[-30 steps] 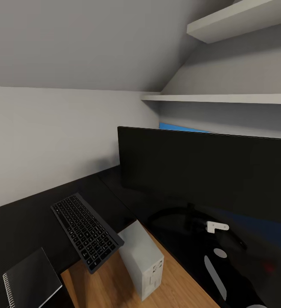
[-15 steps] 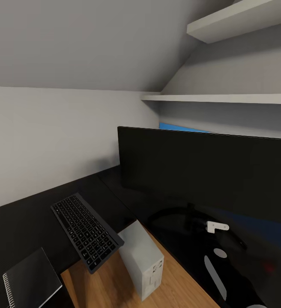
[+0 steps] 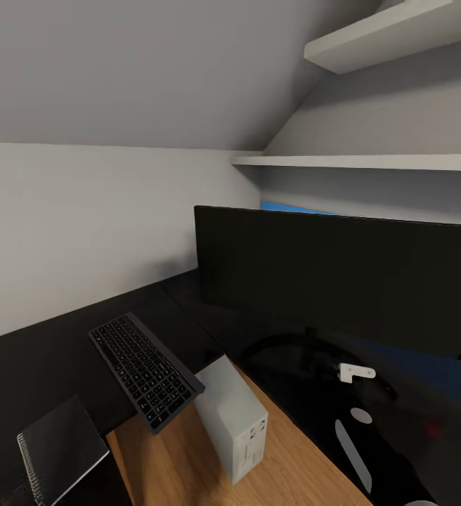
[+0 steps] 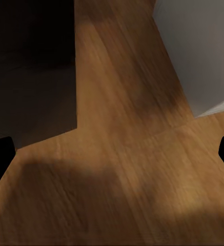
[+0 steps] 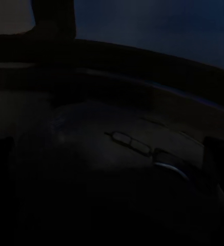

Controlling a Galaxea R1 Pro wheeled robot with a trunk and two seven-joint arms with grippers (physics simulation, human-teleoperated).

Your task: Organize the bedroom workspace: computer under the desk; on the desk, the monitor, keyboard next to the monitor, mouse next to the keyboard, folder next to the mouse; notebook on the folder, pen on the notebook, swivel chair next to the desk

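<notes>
Keyboard [image 3: 145, 370] lies flat on the black desk [image 3: 41, 355] to your left of the monitor [image 3: 343, 277], one end jutting past the desk edge over the grey computer [image 3: 236, 425] standing on the wood floor [image 3: 294, 464]. You'll find the notebook [image 3: 62, 448] at the desk's near edge. A strip of blue wall [image 3: 294, 208] peeks above the monitor. Your left gripper [image 4: 112, 148] hangs over the floor, fingertips spread wide. Your right gripper's [image 5: 109, 148] dark fingers are spread apart over the dark desk.
</notes>
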